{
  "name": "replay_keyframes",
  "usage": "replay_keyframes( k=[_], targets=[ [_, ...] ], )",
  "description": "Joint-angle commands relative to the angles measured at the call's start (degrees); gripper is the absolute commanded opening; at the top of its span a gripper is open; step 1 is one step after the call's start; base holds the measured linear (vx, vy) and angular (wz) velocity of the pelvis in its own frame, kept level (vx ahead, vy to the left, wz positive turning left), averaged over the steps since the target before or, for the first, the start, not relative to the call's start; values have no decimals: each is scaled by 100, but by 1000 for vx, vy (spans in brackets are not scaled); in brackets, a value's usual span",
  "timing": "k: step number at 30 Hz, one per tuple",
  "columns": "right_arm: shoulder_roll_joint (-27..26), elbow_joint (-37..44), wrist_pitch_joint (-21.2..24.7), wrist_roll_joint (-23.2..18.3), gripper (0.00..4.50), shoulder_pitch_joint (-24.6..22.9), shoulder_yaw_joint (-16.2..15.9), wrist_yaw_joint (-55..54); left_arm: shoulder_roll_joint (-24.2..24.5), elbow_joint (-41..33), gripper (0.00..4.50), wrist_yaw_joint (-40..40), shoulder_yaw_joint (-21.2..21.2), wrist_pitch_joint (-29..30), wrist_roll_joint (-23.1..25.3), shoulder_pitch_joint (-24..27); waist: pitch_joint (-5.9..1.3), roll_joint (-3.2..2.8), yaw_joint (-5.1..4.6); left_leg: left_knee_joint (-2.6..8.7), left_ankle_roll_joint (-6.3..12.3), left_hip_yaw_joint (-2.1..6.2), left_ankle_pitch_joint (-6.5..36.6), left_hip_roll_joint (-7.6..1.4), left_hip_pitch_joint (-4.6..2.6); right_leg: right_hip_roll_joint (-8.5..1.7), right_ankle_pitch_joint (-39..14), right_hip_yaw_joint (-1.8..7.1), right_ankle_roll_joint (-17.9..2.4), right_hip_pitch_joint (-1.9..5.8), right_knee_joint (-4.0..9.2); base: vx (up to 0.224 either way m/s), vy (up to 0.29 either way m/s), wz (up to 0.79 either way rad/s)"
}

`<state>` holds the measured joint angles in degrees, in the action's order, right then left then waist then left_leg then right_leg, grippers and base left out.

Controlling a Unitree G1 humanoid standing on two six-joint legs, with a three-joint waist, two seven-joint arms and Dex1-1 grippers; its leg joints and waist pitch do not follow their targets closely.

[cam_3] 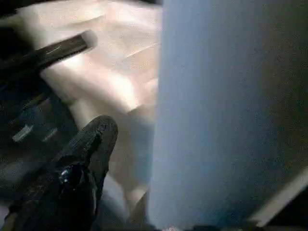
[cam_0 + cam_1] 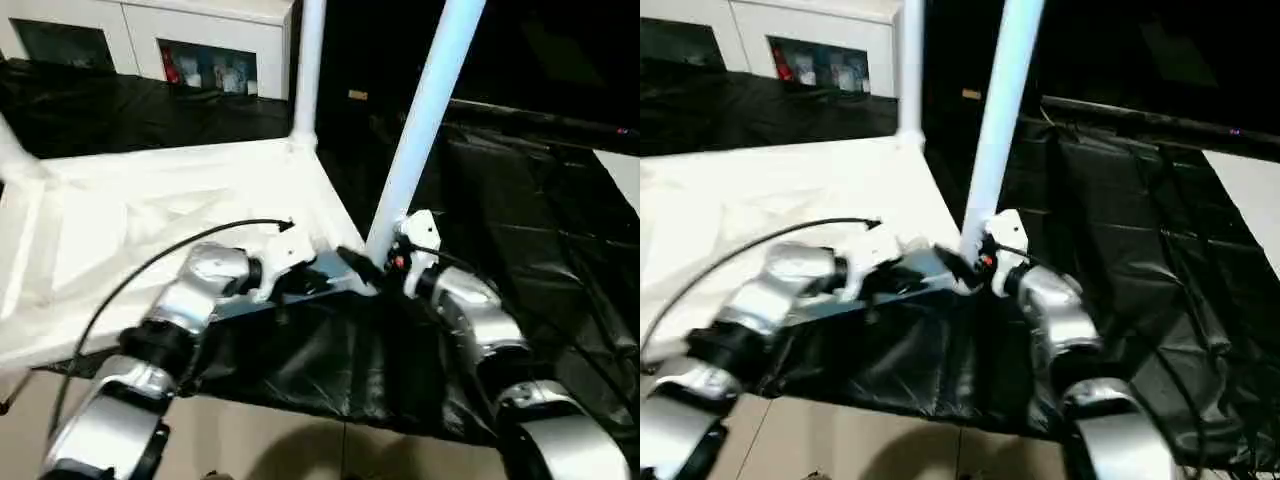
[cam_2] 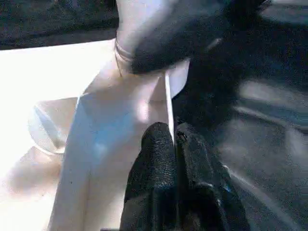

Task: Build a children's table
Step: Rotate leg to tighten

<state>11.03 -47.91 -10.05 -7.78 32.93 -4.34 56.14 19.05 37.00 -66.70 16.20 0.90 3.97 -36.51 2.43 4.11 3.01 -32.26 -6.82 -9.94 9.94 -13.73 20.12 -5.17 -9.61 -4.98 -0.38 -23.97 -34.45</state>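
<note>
The robot's silver forearms fill the foreground, both reaching to the near corner of the upturned tabletop [image 2: 150,210]. The left gripper [image 3: 174,144] has its black, pebbled fingers [image 3: 156,159] pinched tight on the thin upright wall of that corner, apparently to steady the slab. The right gripper [image 2: 385,262] sits at the foot of the near leg [image 2: 425,110], one finger [image 1: 94,139] standing apart from the tube; whether the other touches it cannot be told. The leg, a smooth white cylinder, rises tilted from the corner socket, so it looks not fully seated. A second leg [image 2: 308,70] stands upright in the far corner. The tabletop, glossy white plastic with ribs showing, lies underside up on crinkled black sheeting [image 2: 520,200]. Behind stands a white cabinet [image 2: 150,40] with glass doors.
</note>
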Motion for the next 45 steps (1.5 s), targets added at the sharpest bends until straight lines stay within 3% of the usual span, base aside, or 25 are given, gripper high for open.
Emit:
replay_keyframes(
  k=[1, 4, 6, 7, 15, 26, 29, 32, 33, 35, 36, 38, 40, 41, 42, 45],
  targets=[
    [124, 99, 128, -56, 358, -58, -142, 462, -23, 42, 0, -356, 211, -60, -61, 146, -336, -48, -1, 315, 449, -99, 1257, 28, 14, -213, -862, 258, -1445, 362, 338, 0, 0, 0],
    [309, 30, 187, 12, 340, -47, -266, 887, 146, -50, 0, -707, 289, -151, -108, 192, -304, -59, 12, 338, 303, -88, 1583, 19, -16, -221, -1456, 256, -1315, 327, 397, 0, 0, 0],
    [366, -5, 198, 65, 337, -23, -294, 1046, 235, -83, 0, -862, 318, -185, -120, 208, -311, -74, 28, 335, 254, -87, 1598, 21, -22, -228, -1529, 263, -1275, 325, 401, 0, 0, 0],
    [368, -7, 199, 68, 311, -20, -295, 1054, 240, -84, 0, -871, 319, -187, -120, 208, -313, -64, 25, 335, 242, -91, 1578, 23, -11, -221, -1530, 263, -1255, 326, 402, 0, 0, 0],
    [449, -21, 299, 73, 249, 57, -361, 1279, 393, -16, 0, -1062, 308, -338, -89, 168, -331, -77, 46, 327, 219, -88, 1414, 16, -2, -208, -1241, 253, -1311, 339, 349, 0, 0, 0],
    [425, 51, 361, 34, 238, -32, -327, 1316, 399, 76, 0, -1000, 324, -392, -86, 152, -333, -83, 57, 318, 193, -94, 1461, 20, -12, -205, -1263, 253, -1331, 337, 349, 0, 0, 0],
    [307, 59, 442, 11, 238, -220, -229, 951, 255, 191, 0, -493, 310, -201, 79, 96, -306, -93, 59, 331, 153, -91, 1640, 21, -34, -209, -1540, 257, -1253, 307, 393, 0, 0, 0],
    [199, -20, 412, 46, 237, -272, -129, 494, 131, 272, 0, -195, 263, -101, 120, 50, -280, -77, 47, 335, 88, -78, 1952, 38, -74, -219, -2261, 245, -1041, 252, 478, 0, 0, 0],
    [-80, -221, 349, 123, 237, -295, 93, -614, -151, 404, 0, 346, 198, 79, 180, -41, -268, -78, 28, 339, 51, -67, 2070, 37, -78, -222, -2510, 242, -950, 237, 505, 0, 0, 0],
    [-175, -289, 340, 129, 237, -288, 174, -956, -238, 448, 0, 489, 191, 124, 201, -72, -259, -75, 24, 334, -22, -51, 2156, 53, -101, -229, -2849, 218, -823, 220, 547, 0, 0, 0],
    [-201, -308, 338, 131, 237, -286, 196, -1052, -262, 460, 0, 529, 190, 136, 207, -81, -259, -61, -12, 337, -18, -26, 2207, 74, -67, -233, -3183, 193, -626, 227, 587, 0, 0, 0],
    [-550, -534, 365, 61, 236, -171, 443, -2025, -557, 661, 0, 990, 184, 253, 283, -220, -259, -85, -36, 333, -27, -10, 2335, 75, -100, -244, -3386, 168, -520, 195, 640, 0, 0, 0],
    [-729, -634, 375, 31, 236, -92, 525, -2422, -715, 774, 0, 1231, 171, 305, 310, -307, -289, -96, -76, 352, -35, 15, 2335, 73, -77, -243, -3286, 134, -515, 218, 654, 0, 0, 0],
    [-921, -746, 364, 37, 236, 11, 588, -2907, -885, 895, 0, 1452, 173, 341, 340, -409, -281, -92, -92, 356, -38, 12, 2328, 70, -70, -241, -3235, 139, -525, 209, 657, 0, 0, 0],
    [-1154, -850, 363, 20, 231, 148, 648, -3371, -1097, 1059, 0, 1710, 171, 374, 367, -554, -257, -125, -118, 354, -44, 7, 2445, 84, -87, -218, -3244, 128, -540, 171, 675, 0, 0, 0],
    [-1373, -940, 388, 19, 225, 297, 688, -3816, -1297, 1234, 0, 1986, 183, 373, 418, -712, -263, -126, -150, 352, -13, 31, 2618, 97, -91, -228, -3407, 71, -442, 201, 722, 0, 0, 0]
  ],
)
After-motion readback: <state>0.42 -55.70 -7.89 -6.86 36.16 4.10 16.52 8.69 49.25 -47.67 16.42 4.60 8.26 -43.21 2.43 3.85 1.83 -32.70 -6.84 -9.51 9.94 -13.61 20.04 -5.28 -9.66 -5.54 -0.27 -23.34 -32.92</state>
